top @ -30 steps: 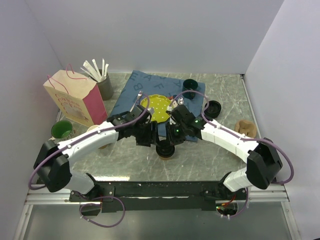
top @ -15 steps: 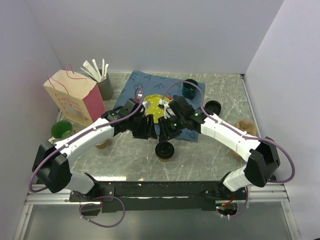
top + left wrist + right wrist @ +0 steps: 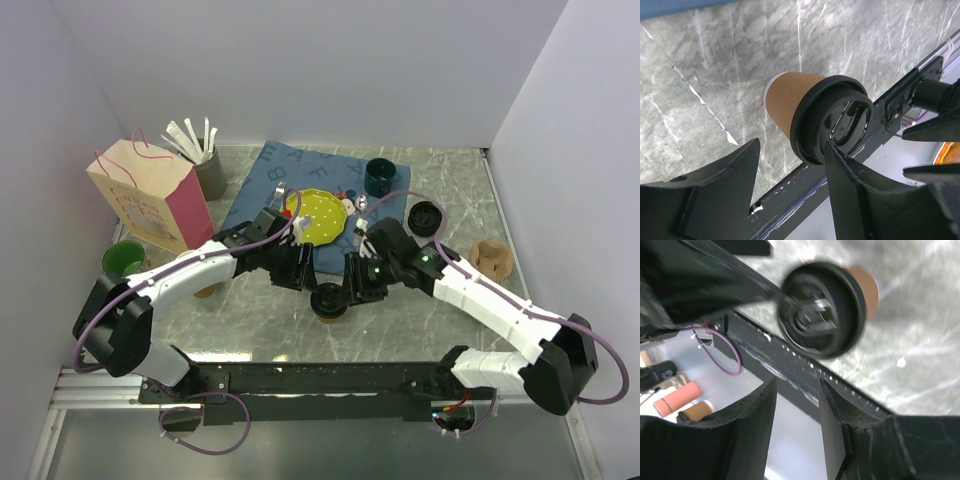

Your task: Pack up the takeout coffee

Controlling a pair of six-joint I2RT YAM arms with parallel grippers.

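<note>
- The left gripper has its fingers spread wide, grasping nothing; the takeout coffee sits just past their tips.
- The right gripper has its fingers parted and empty, near the black lid.
- The takeout coffee stands upright on the marble table, between both grippers.

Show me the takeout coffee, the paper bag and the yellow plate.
takeout coffee (image 3: 830, 120), left wrist view, its black lid
paper bag (image 3: 130, 185), top external view, tan face
yellow plate (image 3: 322, 212), top external view, bare centre

In the right wrist view the takeout coffee is blurred, its paper body mostly hidden.
</note>
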